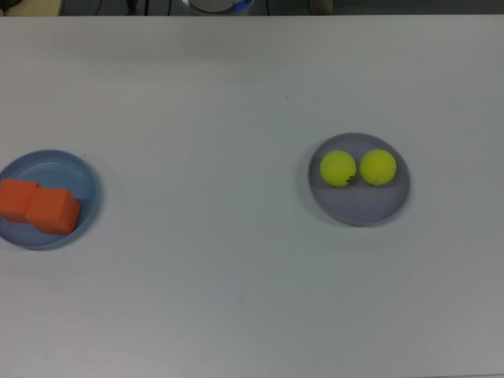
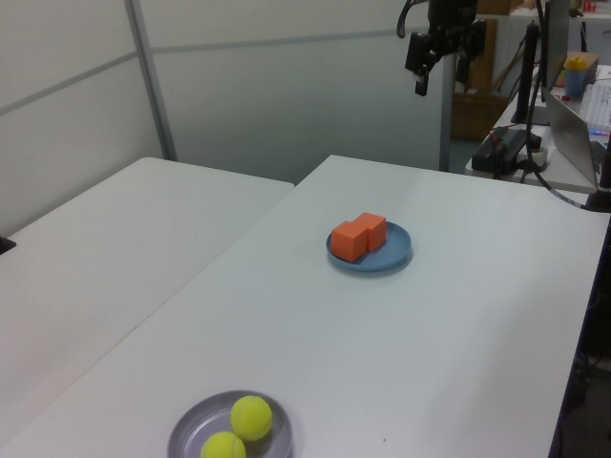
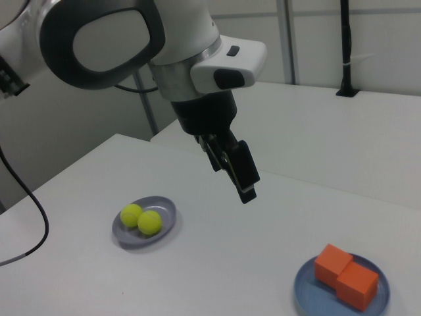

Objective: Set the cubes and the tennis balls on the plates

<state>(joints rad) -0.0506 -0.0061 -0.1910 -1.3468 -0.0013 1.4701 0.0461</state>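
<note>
Both matte orange cubes (image 1: 39,206) sit touching each other on the round light-blue plate (image 1: 85,177) at the top view's left edge, and the two fuzzy yellow-green tennis balls (image 1: 357,168) lie side by side, not quite touching, on the pale lavender plate (image 1: 364,209) towards the top view's right; plates well apart on the white table (image 1: 236,276). The robot's two-finger gripper (image 2: 441,69) hangs high above the table's far end in the left view, up and back from the blue plate w/ nothing between its fingers (image 3: 241,171); they look spread apart and touch nothing (the right view shows one long dark finger edge-on, so the gap is clearest from the left view). Relation that matters: every task item lies below and away from the fingers, the cubes' plate nearer than the balls' plate. Judging by the layout, task looks done, no grasp left; next move prob. just a retreat.
</note>
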